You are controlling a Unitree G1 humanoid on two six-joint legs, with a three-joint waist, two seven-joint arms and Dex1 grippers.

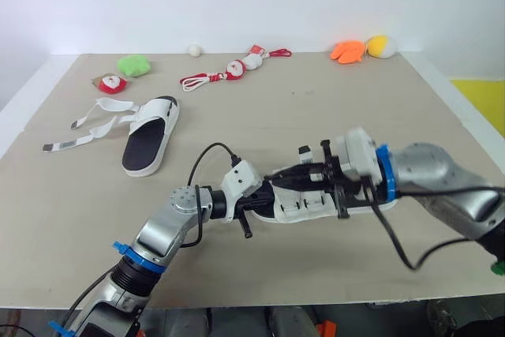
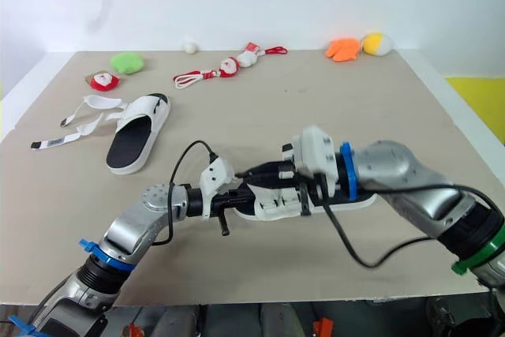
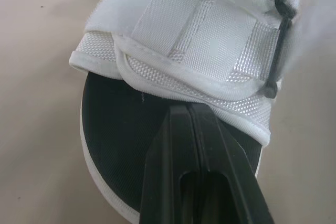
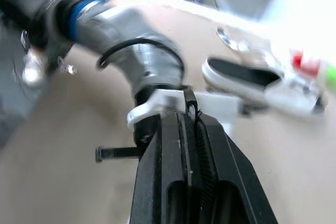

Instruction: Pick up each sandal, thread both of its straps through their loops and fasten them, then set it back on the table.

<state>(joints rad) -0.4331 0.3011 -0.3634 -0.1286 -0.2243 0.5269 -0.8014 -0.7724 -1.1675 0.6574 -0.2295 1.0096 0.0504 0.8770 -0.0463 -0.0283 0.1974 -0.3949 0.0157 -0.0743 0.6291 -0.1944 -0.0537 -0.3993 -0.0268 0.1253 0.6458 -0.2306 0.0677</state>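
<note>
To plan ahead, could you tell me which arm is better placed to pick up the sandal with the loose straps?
Left, probably. The loose-strapped sandal lies on the left side of the table, nearer the left gripper than the right gripper, though both are at the near sandal.

Near sandal (image 3: 199, 40): white woven-mesh straps, black footbed. Far sandal (image 1: 150, 138) at ten o'clock matches. Tan worktop (image 1: 276, 108); green toy (image 1: 134, 65), orange toy (image 1: 347, 50).
</note>
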